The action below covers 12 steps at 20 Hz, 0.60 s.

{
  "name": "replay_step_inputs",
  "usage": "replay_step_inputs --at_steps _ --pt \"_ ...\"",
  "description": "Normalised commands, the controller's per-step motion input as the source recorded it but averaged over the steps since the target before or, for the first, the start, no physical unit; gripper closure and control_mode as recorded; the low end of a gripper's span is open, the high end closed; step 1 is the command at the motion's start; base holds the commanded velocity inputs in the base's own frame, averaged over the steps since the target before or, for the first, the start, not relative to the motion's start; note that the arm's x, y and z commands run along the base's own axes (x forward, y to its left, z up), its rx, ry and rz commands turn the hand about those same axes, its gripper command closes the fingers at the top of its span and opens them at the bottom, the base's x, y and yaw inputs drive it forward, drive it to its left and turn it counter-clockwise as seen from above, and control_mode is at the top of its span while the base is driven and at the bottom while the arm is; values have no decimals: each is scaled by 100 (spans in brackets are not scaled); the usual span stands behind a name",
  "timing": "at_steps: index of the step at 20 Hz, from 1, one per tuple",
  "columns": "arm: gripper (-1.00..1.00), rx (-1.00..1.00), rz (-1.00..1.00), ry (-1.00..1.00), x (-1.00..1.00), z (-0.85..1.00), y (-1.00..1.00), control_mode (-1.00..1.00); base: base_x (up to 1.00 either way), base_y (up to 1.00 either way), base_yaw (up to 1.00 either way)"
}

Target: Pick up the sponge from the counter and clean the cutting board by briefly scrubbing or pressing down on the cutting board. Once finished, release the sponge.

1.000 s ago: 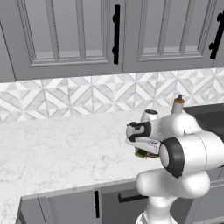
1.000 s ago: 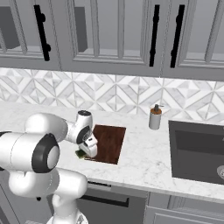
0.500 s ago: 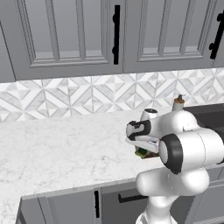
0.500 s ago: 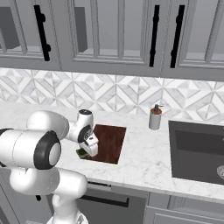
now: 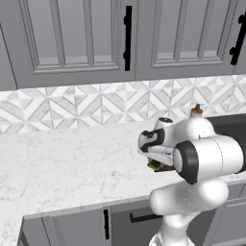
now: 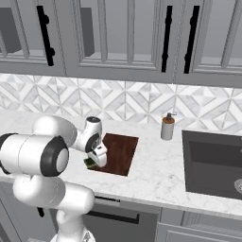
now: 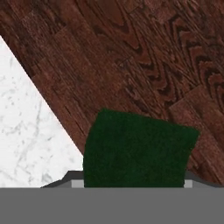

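Green sponge (image 7: 138, 148) fills the space just ahead of the gripper (image 6: 97, 158) in the hand view, its dark scrub face turned toward the camera, so the fingers look closed on it, though their tips are hidden behind it. In the right base view the hand sits low at the near left corner of the cutting board (image 6: 118, 152), with a sliver of green sponge showing beneath it, at the board's edge where it meets the counter (image 6: 156, 175). The left base view shows the same green patch tucked under the hand, with most of the board hidden behind the arm.

Dark reddish wood with strong grain stretches beyond the sponge in the hand view, and white marble shows off to one side, so the sponge sits over the board's margin rather than its middle. Whether it is already pressing on the wood or hanging just above it I cannot tell.

To do the scrub well, the hand should probably carry the sponge further in over the board, keep it flat, press down lightly, and make a short stroke along the grain. Gripping firmly matters, since friction could twist the sponge. A soap bottle (image 6: 167, 127) stands well apart near the sink (image 6: 212, 163), clear of any stroke.
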Motion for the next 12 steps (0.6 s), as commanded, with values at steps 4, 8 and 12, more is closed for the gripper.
replay_step_inputs --at_steps 4,8,12 --pt "100 2 -3 -6 20 0 -8 -100 0 0 0" --pt "100 1 -1 -3 18 0 -6 -100 0 0 0" --pt "100 0 0 -1 38 -9 -1 -100 0 0 0"
